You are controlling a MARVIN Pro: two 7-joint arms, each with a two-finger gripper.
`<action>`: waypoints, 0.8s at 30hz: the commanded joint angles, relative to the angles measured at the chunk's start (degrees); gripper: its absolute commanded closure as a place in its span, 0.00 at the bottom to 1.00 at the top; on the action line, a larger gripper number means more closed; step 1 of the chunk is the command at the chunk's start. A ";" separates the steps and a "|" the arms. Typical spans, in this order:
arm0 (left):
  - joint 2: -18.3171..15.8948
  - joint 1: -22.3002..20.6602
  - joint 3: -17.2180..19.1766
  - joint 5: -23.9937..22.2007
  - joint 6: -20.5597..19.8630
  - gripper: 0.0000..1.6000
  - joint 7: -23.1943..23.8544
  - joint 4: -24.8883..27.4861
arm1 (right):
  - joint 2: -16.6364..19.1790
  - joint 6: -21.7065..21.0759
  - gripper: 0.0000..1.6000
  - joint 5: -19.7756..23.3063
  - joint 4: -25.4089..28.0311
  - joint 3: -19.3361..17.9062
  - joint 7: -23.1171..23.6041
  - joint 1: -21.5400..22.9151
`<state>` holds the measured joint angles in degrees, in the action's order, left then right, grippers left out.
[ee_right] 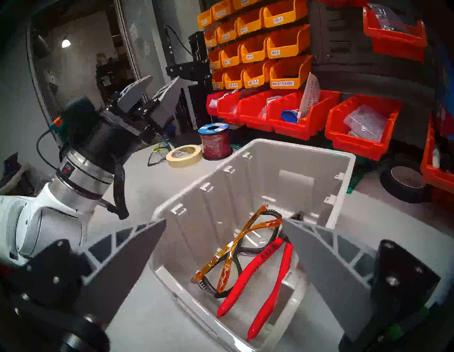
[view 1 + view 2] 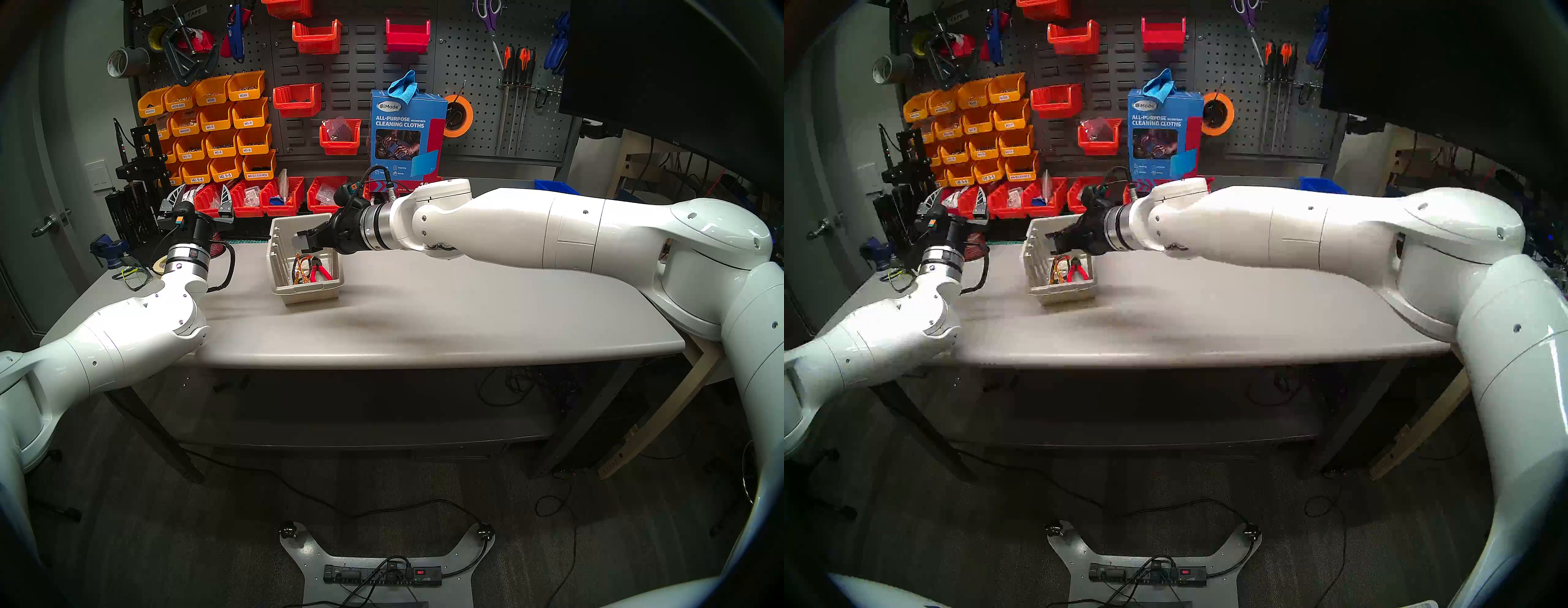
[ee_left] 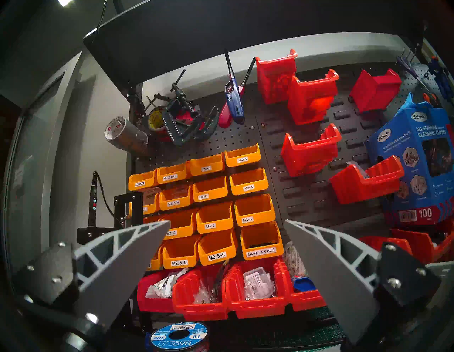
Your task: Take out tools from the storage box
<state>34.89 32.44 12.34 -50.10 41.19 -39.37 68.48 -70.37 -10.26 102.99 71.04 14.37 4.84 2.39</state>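
Inside, on the floor of the beige box (image 1: pixel 290 157), the red-handled pliers (image 1: pixel 258 275) and the folded safety glasses (image 1: pixel 235 248) lie touching, a handle partly over the glasses, so both of the 2 tools are still to be lifted out. That box sits on the grey table (image 2: pixel 424 314), its top open to a reach from above. Over it hangs the right gripper (image 2: pixel 302 241), tilted down toward the contents, fingers wide and empty. Well to the side, the left gripper (image 2: pixel 199 199) points up at the wall bins (image 3: pixel 211 216), likewise spread and empty.
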 commanded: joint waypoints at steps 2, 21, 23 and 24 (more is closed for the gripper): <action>0.00 -0.74 0.55 -0.11 0.08 0.00 -0.08 -0.15 | -3.33 -0.07 0.00 -1.65 -2.57 1.39 -0.97 -0.87; -0.01 -0.73 0.56 -0.09 0.07 0.00 -0.08 -0.14 | -7.37 0.47 0.00 -9.38 -5.49 6.57 -6.54 0.00; 0.00 -0.73 0.56 -0.10 0.08 0.00 -0.08 -0.15 | -7.24 0.50 0.00 -9.02 -6.05 6.17 -6.95 -0.08; 0.00 -0.73 0.56 -0.10 0.08 0.00 -0.08 -0.15 | -7.06 0.69 0.00 -8.93 -6.19 5.96 -7.12 -0.04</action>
<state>34.88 32.46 12.35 -50.08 41.19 -39.36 68.47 -76.68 -8.83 94.78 65.54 18.72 -0.56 3.45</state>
